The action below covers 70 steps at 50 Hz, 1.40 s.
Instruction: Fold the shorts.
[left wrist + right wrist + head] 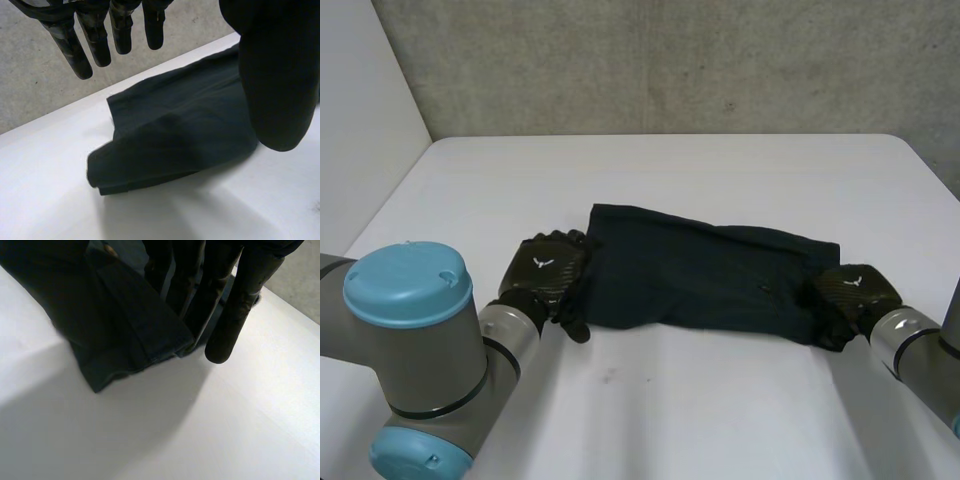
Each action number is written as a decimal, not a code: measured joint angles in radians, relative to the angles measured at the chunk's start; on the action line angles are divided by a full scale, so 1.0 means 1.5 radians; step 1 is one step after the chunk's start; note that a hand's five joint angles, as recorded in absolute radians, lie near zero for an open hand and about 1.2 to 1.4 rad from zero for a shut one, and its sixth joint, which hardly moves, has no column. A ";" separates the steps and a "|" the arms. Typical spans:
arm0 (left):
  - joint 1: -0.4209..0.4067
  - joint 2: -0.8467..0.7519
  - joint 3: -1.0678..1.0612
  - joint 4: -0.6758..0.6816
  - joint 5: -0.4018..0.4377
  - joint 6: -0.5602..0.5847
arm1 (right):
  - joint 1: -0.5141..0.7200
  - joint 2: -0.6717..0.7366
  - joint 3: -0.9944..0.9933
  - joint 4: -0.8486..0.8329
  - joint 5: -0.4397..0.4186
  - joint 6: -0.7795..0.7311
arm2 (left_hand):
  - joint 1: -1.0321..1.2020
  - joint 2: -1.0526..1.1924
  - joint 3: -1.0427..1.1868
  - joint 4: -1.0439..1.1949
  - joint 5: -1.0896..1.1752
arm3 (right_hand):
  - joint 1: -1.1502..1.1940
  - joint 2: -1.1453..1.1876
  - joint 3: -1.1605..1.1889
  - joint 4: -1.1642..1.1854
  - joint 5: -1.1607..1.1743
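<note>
Dark blue-green cloth shorts lie as a long folded band across the middle of the white table, with one robot hand at each end.

For writing, you get little. Each black hand carries a small white emblem on its back, too small for you to read as letters. A pale speck sits on the shorts towards the right end, and you cannot tell what it is.

Your left hand is at the band's left end, its thumb beside the near edge. In the left wrist view the left hand's fingers are straight and spread, apart from the cloth, with nothing between them. The thumb is a dark mass in front of the shorts and hides part of them. The layers show at the cloth's end, one edge lying over another.

Your right hand is at the right end, with the cloth bunched against it. In the right wrist view its straight fingers lie against the back of a gathered fold of the shorts. That fold is pinched from the thumb side, where cloth covers the thumb. The hem edge hangs just above the table.

A grey concrete wall stands behind the table. The left arm's light-blue caps stand over the table's left part.
</note>
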State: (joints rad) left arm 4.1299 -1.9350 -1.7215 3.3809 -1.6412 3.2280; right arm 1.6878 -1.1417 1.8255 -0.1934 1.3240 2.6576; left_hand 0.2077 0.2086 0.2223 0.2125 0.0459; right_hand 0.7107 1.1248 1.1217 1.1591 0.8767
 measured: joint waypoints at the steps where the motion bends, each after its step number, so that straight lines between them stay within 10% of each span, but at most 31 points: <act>1: 0.000 0.001 -0.001 0.004 -0.001 0.001 | -0.010 -0.001 -0.002 0.000 0.002 -0.003 | 0.000 0.000 0.000 0.000 0.000 | 0.000 0.004 0.001 0.018 0.002; 20: 0.004 0.042 -0.003 0.003 -0.007 -0.002 | -0.051 -0.160 -0.099 0.129 -0.001 -0.320 | 0.000 0.000 0.000 0.000 0.000 | 0.099 0.040 0.035 0.021 0.016; 33: 0.030 0.086 -0.006 0.006 -0.006 -0.002 | 0.304 0.035 -0.311 0.130 -0.140 -0.533 | 0.000 0.000 0.000 0.000 0.000 | 0.156 0.040 0.050 0.021 0.016; 41: 0.049 0.107 0.034 0.008 0.000 0.002 | 0.361 0.126 -0.351 0.153 -0.173 -0.373 | 0.000 0.000 0.000 0.000 0.000 | -0.320 -0.568 -0.561 -0.585 -0.492; 56: 0.001 -0.037 0.269 -0.021 0.052 0.004 | 0.186 -0.047 -0.286 0.158 -0.122 0.253 | 0.000 -0.001 0.000 -0.002 0.000 | -0.337 -0.599 -0.607 -0.616 -0.538; 70: -0.060 -0.244 0.384 -0.118 0.042 0.001 | 0.161 0.077 -0.287 0.158 -0.035 0.205 | 0.000 -0.001 0.000 -0.002 0.000 | -0.337 -0.599 -0.607 -0.616 -0.538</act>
State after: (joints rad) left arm 4.0405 -2.3004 -1.1457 3.2041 -1.5783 3.2302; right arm 1.9295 -1.0263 1.3957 0.0428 1.2715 2.9649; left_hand 0.2077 0.2066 0.2224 0.2100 0.0459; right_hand 0.2053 0.2260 0.2115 0.2358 0.0699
